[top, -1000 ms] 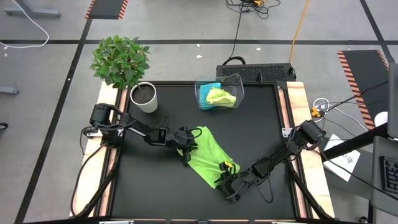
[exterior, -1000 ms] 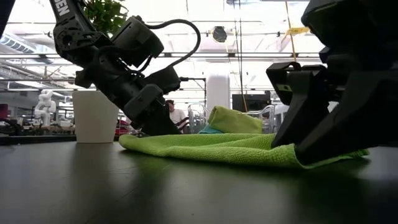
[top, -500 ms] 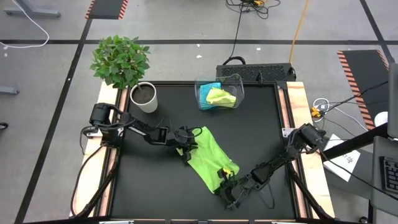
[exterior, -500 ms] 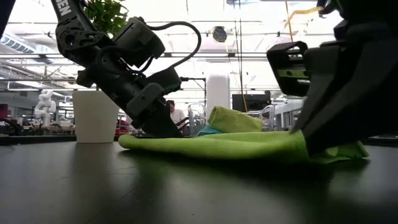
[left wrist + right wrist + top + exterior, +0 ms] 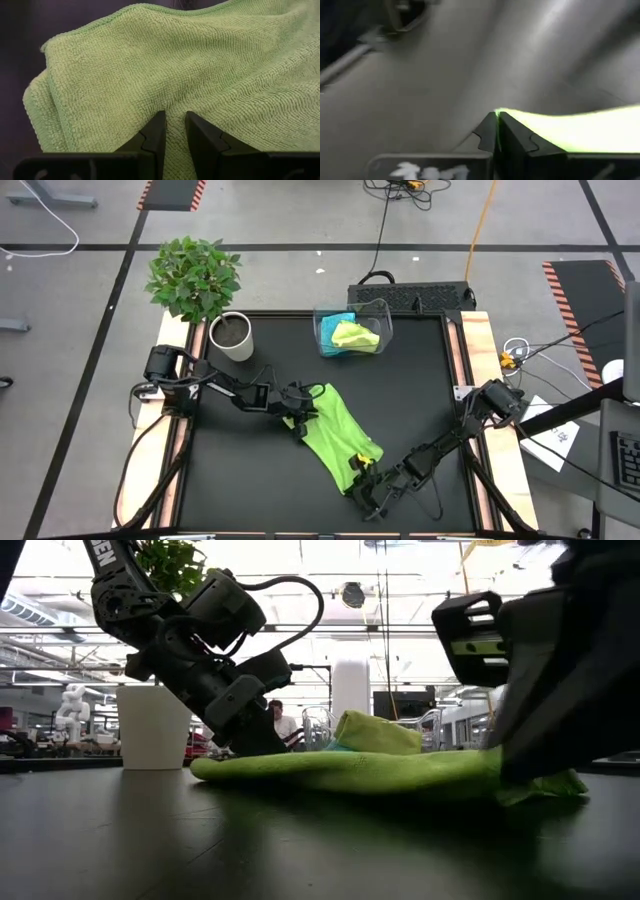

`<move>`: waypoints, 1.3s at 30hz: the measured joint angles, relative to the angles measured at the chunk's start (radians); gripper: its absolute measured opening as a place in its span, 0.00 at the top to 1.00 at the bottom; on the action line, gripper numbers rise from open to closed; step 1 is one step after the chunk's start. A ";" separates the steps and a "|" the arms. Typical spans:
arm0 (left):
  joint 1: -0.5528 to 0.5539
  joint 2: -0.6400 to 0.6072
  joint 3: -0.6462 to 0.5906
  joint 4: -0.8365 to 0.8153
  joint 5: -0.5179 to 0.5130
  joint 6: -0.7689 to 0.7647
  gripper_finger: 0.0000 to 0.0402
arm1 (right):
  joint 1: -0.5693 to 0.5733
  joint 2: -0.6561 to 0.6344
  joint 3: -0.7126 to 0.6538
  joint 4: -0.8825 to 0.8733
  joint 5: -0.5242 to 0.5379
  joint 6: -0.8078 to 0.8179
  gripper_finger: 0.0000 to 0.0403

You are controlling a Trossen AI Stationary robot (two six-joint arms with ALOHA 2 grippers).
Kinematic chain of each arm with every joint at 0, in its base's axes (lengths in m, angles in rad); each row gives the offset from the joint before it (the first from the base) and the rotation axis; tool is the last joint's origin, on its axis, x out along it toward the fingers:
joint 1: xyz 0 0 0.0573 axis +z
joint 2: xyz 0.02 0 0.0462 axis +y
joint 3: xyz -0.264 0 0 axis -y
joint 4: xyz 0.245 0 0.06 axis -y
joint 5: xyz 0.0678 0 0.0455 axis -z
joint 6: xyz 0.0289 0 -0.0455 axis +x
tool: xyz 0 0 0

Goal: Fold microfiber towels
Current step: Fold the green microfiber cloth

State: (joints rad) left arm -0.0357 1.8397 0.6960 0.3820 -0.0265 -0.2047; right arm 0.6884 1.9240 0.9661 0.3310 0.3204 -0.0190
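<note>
One lime-green microfiber towel [image 5: 335, 432] lies rumpled on the black table's middle, and also shows in the low view [image 5: 350, 770]. My left gripper [image 5: 300, 418] is shut on its far left end. My right gripper [image 5: 358, 472] is shut on its near end. A second lime-green towel [image 5: 354, 335] and the turquoise towel [image 5: 336, 320] lie bunched in the clear plastic bin [image 5: 380, 312] at the table's far edge. My left gripper pinches a raised fold of the towel [image 5: 174, 107] between its two fingers, near the towel's far left end. The fingers slant down from the table's left. The cloth around them lies on the table. My right gripper pinches the towel's near edge [image 5: 512, 116] between its two shut fingers. It comes low from the table's near right side. That end [image 5: 470, 768] is raised a little off the table, and the cloth runs fairly straight back toward my left gripper.
A white pot [image 5: 232, 336] with a green plant [image 5: 193, 277] stands at the table's far left corner. The table has bare black surface [image 5: 240, 480] to the near left and on the right [image 5: 430, 390].
My right gripper has gone toward the table's near edge and slightly left with the towel's near end. That end has come up off the table and the cloth has drawn out straighter. The far left end under my left gripper has stayed put.
</note>
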 joint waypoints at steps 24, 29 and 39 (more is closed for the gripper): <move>-0.066 -0.206 -0.004 0.003 0.021 0.163 0.80 | -0.073 -0.177 0.000 -0.329 0.225 -0.062 0.78; -0.128 -0.222 -0.003 -0.006 0.077 0.079 0.80 | -0.148 -0.179 -0.021 -0.499 0.225 0.040 0.80; -0.312 -0.161 -0.002 0.158 -0.024 0.018 0.80 | -0.234 -0.186 -0.115 -0.473 0.179 0.079 0.81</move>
State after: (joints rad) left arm -0.3472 1.6784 0.6941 0.5399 -0.0505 -0.1870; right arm 0.4542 1.7377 0.8509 -0.1415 0.4992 0.0597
